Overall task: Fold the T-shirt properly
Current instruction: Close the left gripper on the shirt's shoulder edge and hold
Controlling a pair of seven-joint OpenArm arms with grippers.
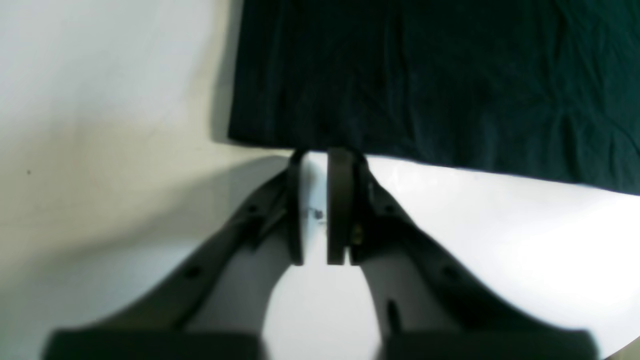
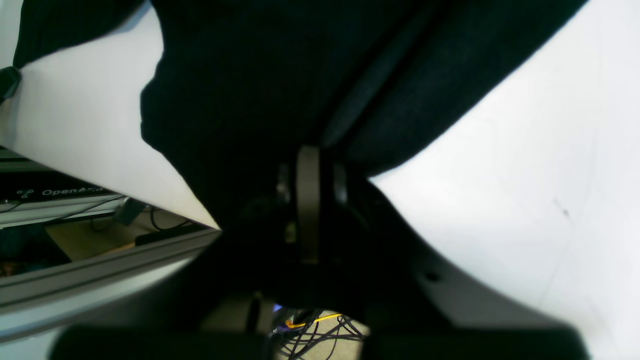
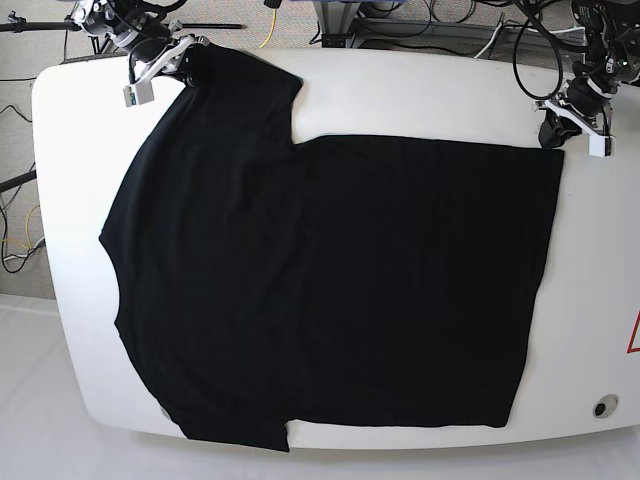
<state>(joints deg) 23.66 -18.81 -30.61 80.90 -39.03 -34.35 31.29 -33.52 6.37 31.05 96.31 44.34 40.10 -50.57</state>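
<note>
One T-shirt [image 3: 340,280]: soft matte black cloth, spread flat.
Table [image 3: 420,85]: smooth white, rounded corners.
Left gripper [image 1: 320,160]: shut and empty beside the hem.
Right gripper [image 2: 310,175]: clamped on the sleeve.

The black T-shirt [image 3: 330,280] is spread flat across the white table [image 3: 60,200]. Its far sleeve is met by the right pincer [image 3: 185,52], while the left pincer [image 3: 553,135] is set at the hem's far corner.

Lettering at the edge of my workspace

From my right wrist I read "OpenAr…", white on a dark strip [image 2: 60,191] below the table [image 2: 525,150]; the rest is cut off.
</note>
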